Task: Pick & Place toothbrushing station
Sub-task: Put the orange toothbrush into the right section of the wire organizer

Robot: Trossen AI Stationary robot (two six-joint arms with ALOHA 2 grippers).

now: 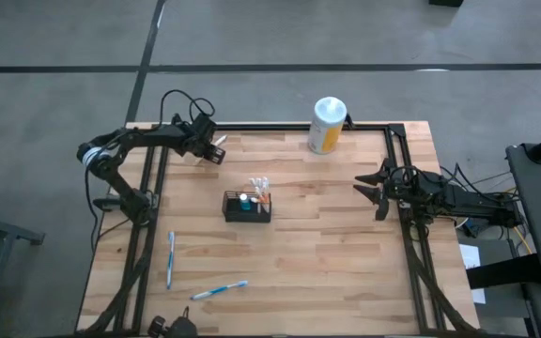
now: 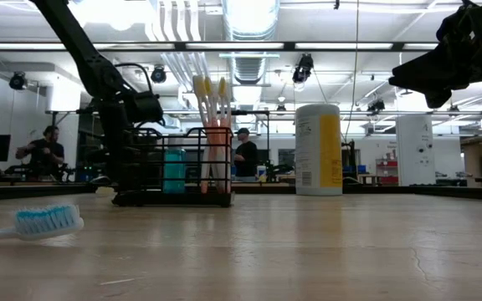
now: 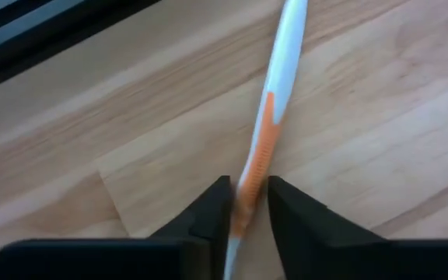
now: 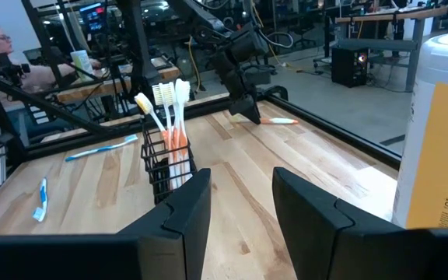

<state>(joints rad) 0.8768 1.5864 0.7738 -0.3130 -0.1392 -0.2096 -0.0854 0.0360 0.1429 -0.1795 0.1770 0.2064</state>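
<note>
Down at the left gripper [image 3: 249,204], the two dark wedge-shaped fingers [image 3: 208,210] sit close on either side of an orange-and-white toothbrush [image 3: 267,117], its slim handle lying flat on the pale wood planks; the jaws are nearly together around the orange grip section, though whether they truly pinch it I cannot tell. From above, that gripper [image 1: 216,150] is at the table's far left edge, beside the black frame rail.

Over to the right gripper [image 1: 372,192]: its blocky matte fingers [image 4: 181,210] stand parted with a clear gap, nothing between them, hanging above the table's right side.

Mid-table sits the toothbrushing station [image 1: 247,207], a small black wire-mesh basket, low-walled and rectangular, with white-and-orange brushes [image 2: 212,125] standing upright in it and a teal item [image 2: 174,171] alongside.

Two blue-and-white toothbrushes lie loose near the front left: one [image 1: 170,258] pointing front to back, one [image 1: 220,291] angled. A cylindrical white-and-yellow canister [image 1: 327,125] stands at the far edge. The table [image 1: 346,272] is striped butcher-block wood.
</note>
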